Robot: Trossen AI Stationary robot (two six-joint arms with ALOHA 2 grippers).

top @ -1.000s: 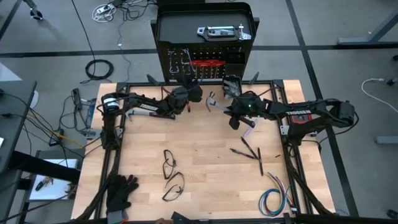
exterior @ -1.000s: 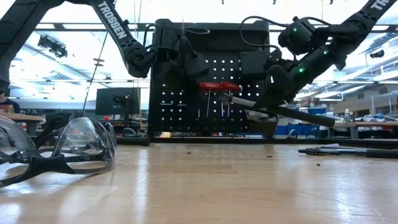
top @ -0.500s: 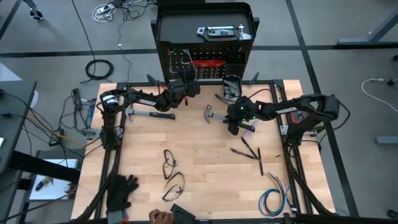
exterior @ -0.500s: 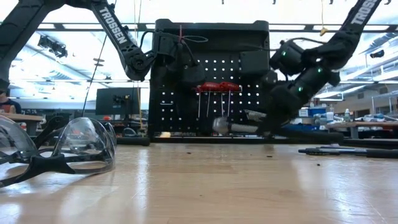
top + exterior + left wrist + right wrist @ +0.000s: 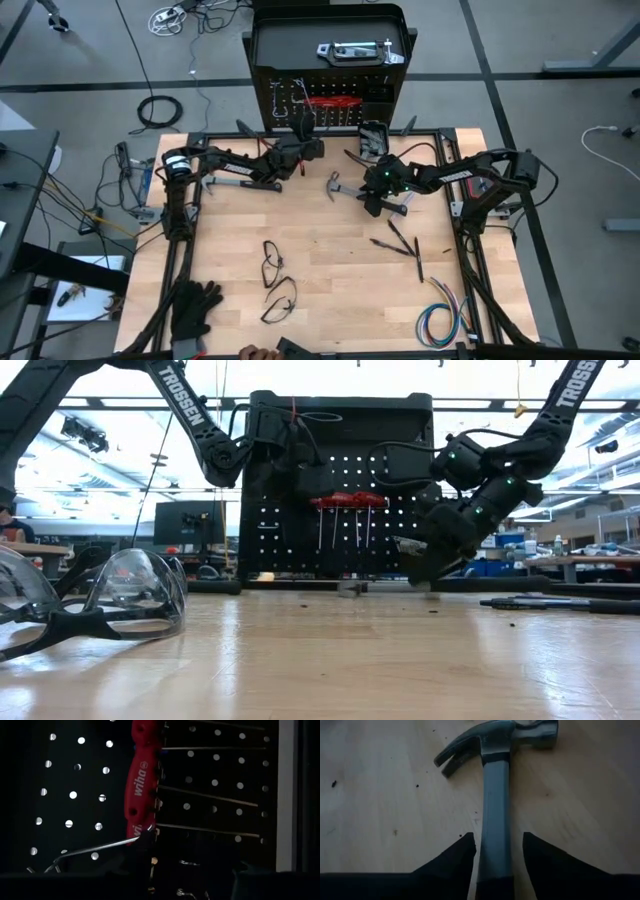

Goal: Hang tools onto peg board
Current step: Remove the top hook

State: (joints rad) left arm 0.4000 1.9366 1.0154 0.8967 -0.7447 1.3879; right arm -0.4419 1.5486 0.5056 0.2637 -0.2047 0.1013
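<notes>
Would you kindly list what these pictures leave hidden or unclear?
- Left end effector: the arm covers it in the high view; dark in its wrist view.
- Hammer: its handle's end is cut off by the right wrist view's edge.
- Peg board hooks: too small in the low view.

Bright backlit low view, dim left wrist view

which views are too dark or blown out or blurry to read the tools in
Left wrist view: very dark, only the red tool handle and lit holes of the peg board stand out. Low view: bright backlight leaves the peg board in silhouette; the near safety glasses are blurred. Right wrist view: evenly lit, with the hammer sharp between the right claw fingers.
</notes>
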